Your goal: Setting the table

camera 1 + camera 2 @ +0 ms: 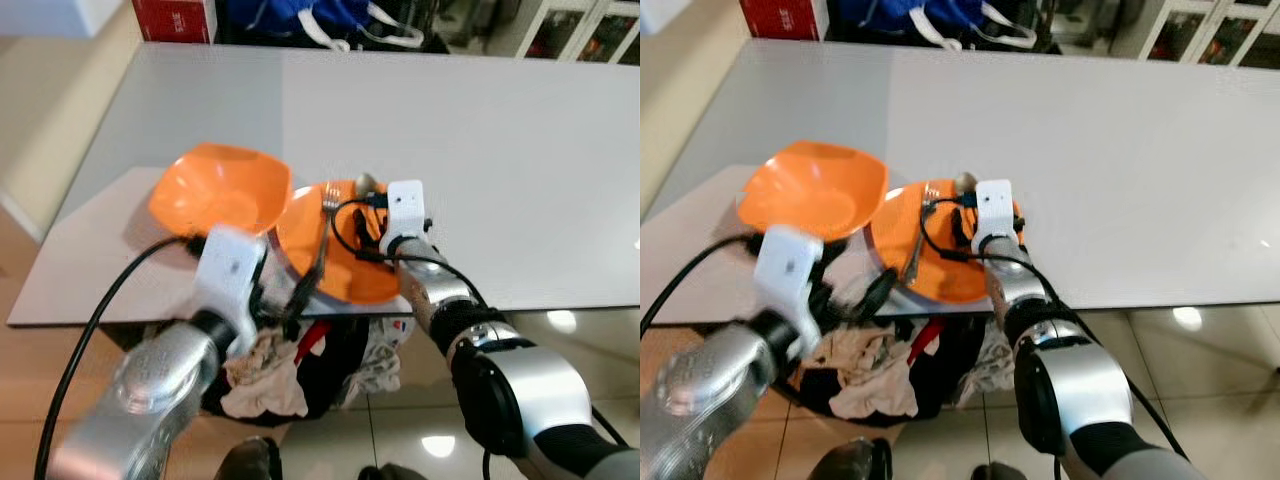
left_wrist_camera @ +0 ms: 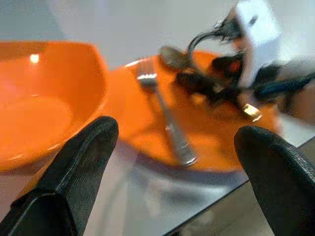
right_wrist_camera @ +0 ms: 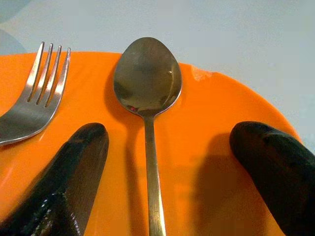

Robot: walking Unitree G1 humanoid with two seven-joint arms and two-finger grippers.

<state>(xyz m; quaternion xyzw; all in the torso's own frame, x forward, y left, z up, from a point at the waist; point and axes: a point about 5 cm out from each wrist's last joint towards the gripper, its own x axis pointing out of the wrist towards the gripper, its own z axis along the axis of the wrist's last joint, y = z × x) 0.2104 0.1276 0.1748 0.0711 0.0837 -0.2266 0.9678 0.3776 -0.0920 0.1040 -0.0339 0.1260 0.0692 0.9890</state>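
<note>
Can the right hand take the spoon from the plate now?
Probably yes: the right hand is open over the plate, one finger on each side of the spoon, with nothing between.

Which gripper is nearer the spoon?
Right. The right gripper straddles the spoon on the orange plate, jaws open; the left gripper hangs back beside the bowl.

Flat round orange plastic plate (image 1: 350,270) at near edge of grey table (image 1: 500,150), rim just short of edge. Deep orange plastic bowl (image 1: 220,190) just left of plate, upright, empty, rim overlapping plate's edge. Silver metal fork (image 2: 165,118) on plate's left half, tines away. Silver metal spoon (image 3: 147,98) right of fork, bowl-end at plate's far rim.
</note>
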